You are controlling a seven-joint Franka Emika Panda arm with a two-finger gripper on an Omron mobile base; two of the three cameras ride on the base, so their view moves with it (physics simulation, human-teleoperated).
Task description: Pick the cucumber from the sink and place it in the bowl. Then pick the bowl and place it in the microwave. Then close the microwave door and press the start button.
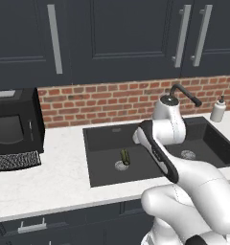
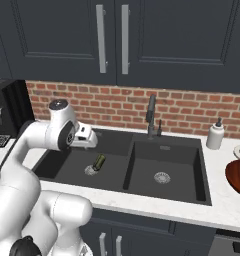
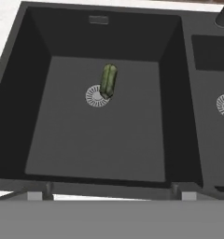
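Observation:
The cucumber [image 3: 108, 80] is a stubby dark green cylinder lying on the floor of the left basin of the black sink [image 3: 104, 140]. One end of it rests on the round silver drain [image 3: 96, 96]. The cucumber [image 2: 99, 161] also shows in the right base view, and the cucumber [image 1: 125, 156] in the left base view. My gripper [image 3: 110, 190] hovers above the left basin, well clear of the cucumber, open with nothing between its fingers. A reddish-brown bowl [image 2: 238, 177] sits on the counter right of the sink. The microwave and its door are out of view.
A dark curved faucet [image 2: 151, 115] rises behind the divider between the basins. A white soap dispenser [image 2: 215, 135] stands at the back right. A black coffee machine [image 1: 14, 122] stands on the counter to the left. Dark cabinet doors hang above the brick wall.

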